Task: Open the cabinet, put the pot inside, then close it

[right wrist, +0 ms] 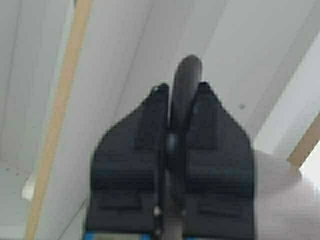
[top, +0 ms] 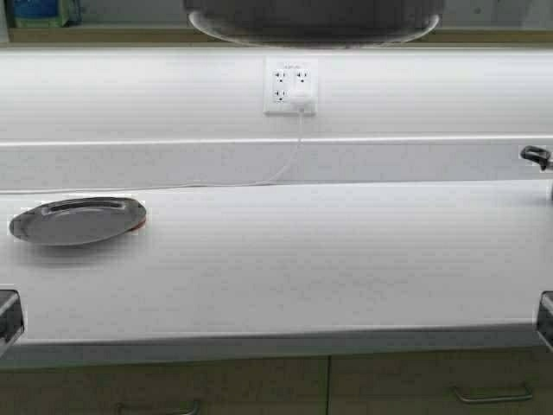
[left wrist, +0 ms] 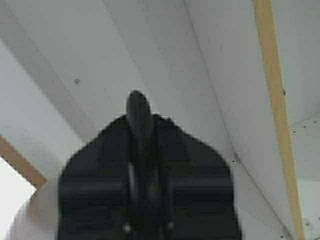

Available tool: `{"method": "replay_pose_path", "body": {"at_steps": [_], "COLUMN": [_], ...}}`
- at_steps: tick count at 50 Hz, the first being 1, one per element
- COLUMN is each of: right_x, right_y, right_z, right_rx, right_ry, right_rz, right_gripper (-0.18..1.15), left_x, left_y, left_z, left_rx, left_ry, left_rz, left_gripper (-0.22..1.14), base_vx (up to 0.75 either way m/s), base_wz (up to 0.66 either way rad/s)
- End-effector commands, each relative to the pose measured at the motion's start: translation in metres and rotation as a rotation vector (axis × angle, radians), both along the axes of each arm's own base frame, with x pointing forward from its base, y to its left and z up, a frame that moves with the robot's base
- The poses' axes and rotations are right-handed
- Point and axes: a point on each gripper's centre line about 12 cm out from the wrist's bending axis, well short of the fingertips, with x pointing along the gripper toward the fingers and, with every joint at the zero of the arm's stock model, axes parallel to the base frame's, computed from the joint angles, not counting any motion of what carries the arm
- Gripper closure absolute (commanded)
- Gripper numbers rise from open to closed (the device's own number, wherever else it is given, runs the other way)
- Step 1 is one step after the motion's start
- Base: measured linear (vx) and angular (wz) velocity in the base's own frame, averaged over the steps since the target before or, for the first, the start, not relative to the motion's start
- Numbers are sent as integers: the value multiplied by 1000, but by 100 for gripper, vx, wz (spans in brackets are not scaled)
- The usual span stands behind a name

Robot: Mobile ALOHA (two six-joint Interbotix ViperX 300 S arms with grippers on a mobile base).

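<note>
- In the high view, the pot sits at the top centre of the frame, seen from below, its wide dark underside cut off by the upper edge. It is raised well above the table.
- The left gripper is clamped on a black loop handle of the pot; the loop pokes up between its closed fingers.
- The right gripper is likewise closed on the other loop handle, which stands out between its pads.
- Both wrist views look up at pale grey panels and tan edge strips, which I take to be the cabinet interior, so the doors appear to be open already.
- My judgement: opening is done and the pot is being lifted in; setting it down, letting go and shutting the doors remain.
- A steel plate lies at the left of the table, and a wall outlet with a white cord sits at centre.
</note>
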Motion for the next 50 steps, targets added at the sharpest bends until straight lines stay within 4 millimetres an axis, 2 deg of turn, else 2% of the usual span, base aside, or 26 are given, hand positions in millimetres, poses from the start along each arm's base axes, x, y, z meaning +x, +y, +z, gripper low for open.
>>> {"method": "replay_pose_path", "body": {"at_steps": [1, 9, 14, 18, 27, 37, 42, 50], "right_x": [-14, -11, 2, 16, 67, 120, 139, 156], "right_y": [40, 42, 42, 45, 50, 58, 61, 62], "right_z": [35, 60, 78, 86, 92, 92, 92, 86], "right_rx": [30, 29, -6, -18, -39, -52, -48, -51], "right_ry": [-88, -108, -100, -72, -14, 24, 22, 33], "right_rz": [154, 162, 144, 140, 99, 71, 62, 49], "right_gripper": [89, 89, 89, 89, 89, 89, 89, 89], "left_x": [-18, -9, 3, 16, 60, 105, 126, 145], "left_y": [-45, -54, -62, -72, -81, -83, -83, -88], "left_z": [33, 58, 72, 73, 60, 60, 62, 64], "left_rx": [27, 28, 25, 31, 29, 21, 19, 10], "left_ry": [-71, -101, -106, -90, -37, -33, -22, 1], "left_rz": [-139, -138, -132, -131, -74, -19, -10, -28], "left_gripper": [90, 90, 90, 90, 90, 90, 90, 90], "base_vx": [12, 17, 20, 18, 13, 6, 6, 4], "base_wz": [-3, -2, 1, 2, 3, 4, 3, 2]}}
